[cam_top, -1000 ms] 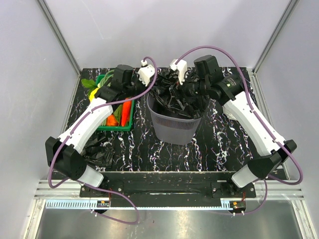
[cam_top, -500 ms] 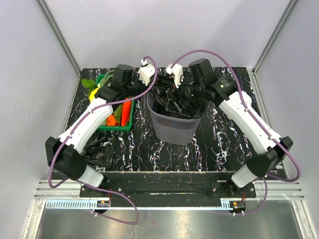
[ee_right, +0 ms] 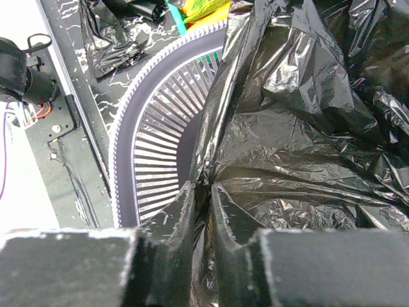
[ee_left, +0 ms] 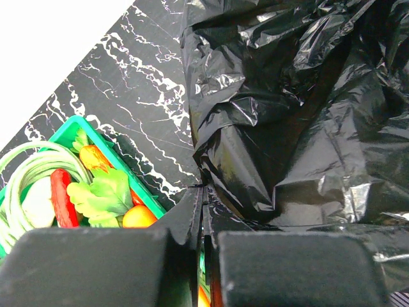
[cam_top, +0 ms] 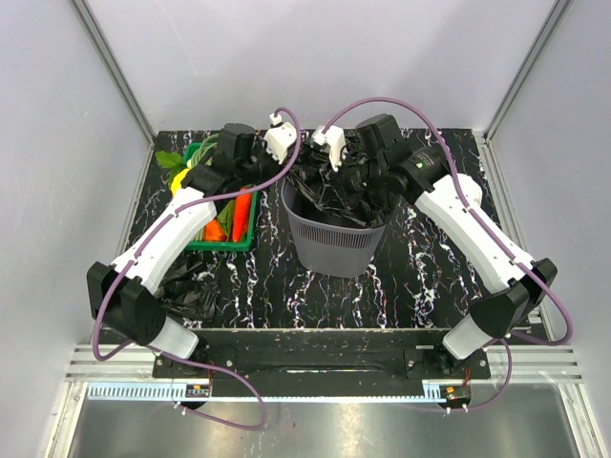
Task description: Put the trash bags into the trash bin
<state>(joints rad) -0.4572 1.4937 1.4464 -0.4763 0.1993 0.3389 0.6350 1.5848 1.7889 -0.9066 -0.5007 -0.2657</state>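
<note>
A large black trash bag (cam_top: pixel 336 191) lies crumpled over the mouth of the grey mesh trash bin (cam_top: pixel 329 243) at the table's middle. My left gripper (cam_top: pixel 292 160) sits at the bag's left edge, above the bin's rim. In the left wrist view its jaws (ee_left: pixel 203 189) are shut, with the film's (ee_left: pixel 287 115) edge running into the tips. My right gripper (ee_right: pixel 204 192) is over the bin (ee_right: pixel 144 166), shut on a fold of the same bag (ee_right: pixel 300 128). A second trash bag (cam_top: pixel 189 288) lies bunched on the table at the near left.
A green crate (cam_top: pixel 250 229) of toy vegetables stands just left of the bin, under my left arm; its rim (ee_left: pixel 128 174) shows in the left wrist view. The left arm's base (ee_right: pixel 22 70) shows at the edge of the right wrist view.
My right gripper has shifted a little to the left over the bin and closed from wide open onto the bag. The left arm has not moved.
</note>
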